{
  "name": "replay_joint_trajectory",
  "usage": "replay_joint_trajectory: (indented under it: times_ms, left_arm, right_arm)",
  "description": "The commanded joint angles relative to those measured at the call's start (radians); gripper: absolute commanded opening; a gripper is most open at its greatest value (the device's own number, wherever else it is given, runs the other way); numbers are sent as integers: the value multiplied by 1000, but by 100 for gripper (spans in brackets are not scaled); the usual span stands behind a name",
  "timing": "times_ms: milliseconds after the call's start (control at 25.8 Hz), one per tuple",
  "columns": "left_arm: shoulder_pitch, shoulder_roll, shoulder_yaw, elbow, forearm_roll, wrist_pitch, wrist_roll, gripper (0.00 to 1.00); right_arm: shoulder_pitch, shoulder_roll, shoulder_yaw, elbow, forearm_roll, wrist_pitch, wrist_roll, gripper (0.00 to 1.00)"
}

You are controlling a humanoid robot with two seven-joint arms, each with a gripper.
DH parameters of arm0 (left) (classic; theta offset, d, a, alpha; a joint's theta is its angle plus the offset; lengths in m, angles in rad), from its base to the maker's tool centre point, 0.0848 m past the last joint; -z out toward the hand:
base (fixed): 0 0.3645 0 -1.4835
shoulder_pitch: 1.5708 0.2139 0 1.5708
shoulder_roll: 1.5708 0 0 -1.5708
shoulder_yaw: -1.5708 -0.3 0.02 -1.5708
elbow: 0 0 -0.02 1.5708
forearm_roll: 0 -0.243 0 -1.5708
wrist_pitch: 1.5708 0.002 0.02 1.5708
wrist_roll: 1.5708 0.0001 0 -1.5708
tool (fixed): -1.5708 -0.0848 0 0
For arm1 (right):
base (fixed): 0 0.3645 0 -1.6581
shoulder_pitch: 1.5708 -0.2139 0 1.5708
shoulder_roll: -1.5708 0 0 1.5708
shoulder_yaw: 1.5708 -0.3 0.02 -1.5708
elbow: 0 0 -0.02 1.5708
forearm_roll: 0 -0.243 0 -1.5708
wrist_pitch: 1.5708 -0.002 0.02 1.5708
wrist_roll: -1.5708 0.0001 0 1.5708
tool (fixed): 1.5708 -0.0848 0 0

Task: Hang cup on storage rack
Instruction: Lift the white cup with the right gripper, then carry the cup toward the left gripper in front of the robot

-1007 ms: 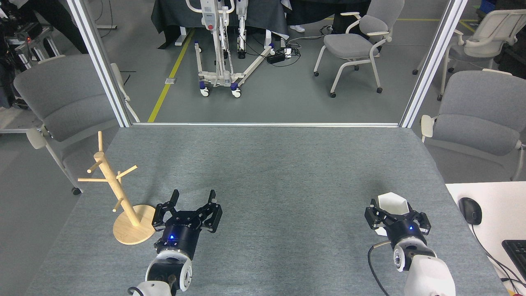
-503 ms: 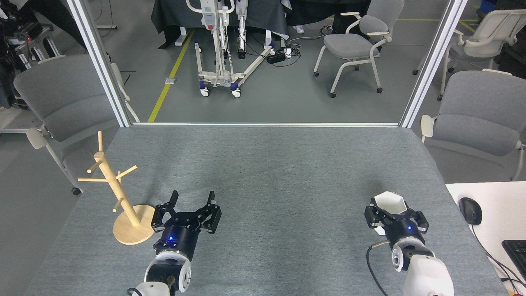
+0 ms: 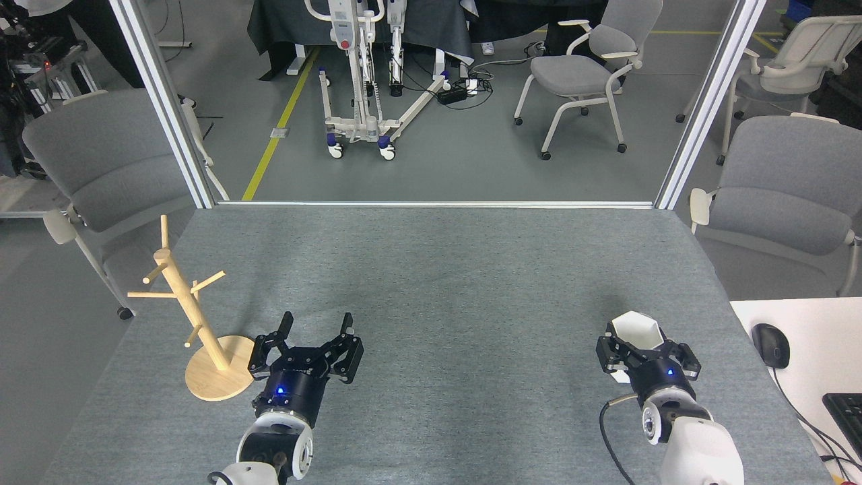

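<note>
Surface: a grey felt-like covered surface (image 3: 444,269) carries everything; a thin metal frame runs along its far edge.

Cup: the small plain white cup with faceted hexagonal rim (image 3: 637,330) sits at the near right of the surface, upright with its mouth facing up. The inside that shows is bare white, with nothing seen in it. Its lower body and handle are hidden behind the right pincer.

Right pincer: the black right pincer (image 3: 643,351) sits directly at the near side of the cup, its fingers spread to either side of the cup's lower part. The fingers press on the cup, gripping it.

Storage rack: the light bamboo-coloured wooden mug tree (image 3: 195,316) stands at the near left of the surface on its round flat disc base, the post leaning slightly in the view. All of its thin angled pegs are bare. It is well apart from the cup.

Left pincer: the black left pincer (image 3: 316,329) is held well above the surface just beside the rack's disc base, its two fingers spread wide with only grey surface between them.

Side desk: a white desk (image 3: 808,350) at the right edge bears a black computer mouse (image 3: 771,345) and the corner of a black keyboard (image 3: 846,414).
</note>
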Motion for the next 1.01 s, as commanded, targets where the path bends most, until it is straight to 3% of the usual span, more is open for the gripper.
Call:
replay_joint_trajectory:
  times_ms: [0, 194, 387, 542, 697, 891, 968]
  left_arm:
    - [-1, 0, -1, -5, 0, -4, 18, 99]
    - [0, -3, -1, -5, 1, 0, 9, 99]
    - [3, 3, -10, -13, -6, -10, 25, 99]
    - [16, 9, -19, -18, -26, -85, 52, 99]
    - [31, 9, -108, -18, -97, -99, 52, 99]
    - [30, -5, -242, -39, -216, -91, 36, 99]
    - [23, -8, -302, -42, -219, -88, 19, 99]
  right_arm:
    - [-3, -6, -1, -51, -5, -2, 48, 30]
    - [-2, -16, -6, -286, -30, -2, 324, 30]
    - [15, -36, 0, -578, -148, 0, 519, 30]
    - [25, -39, 5, -760, -165, 12, 685, 30]
    - [26, -39, 68, -861, -163, 76, 786, 27]
    - [15, -41, 252, -914, -151, 328, 781, 23]
    - [11, -38, 330, -920, -114, 432, 783, 21]
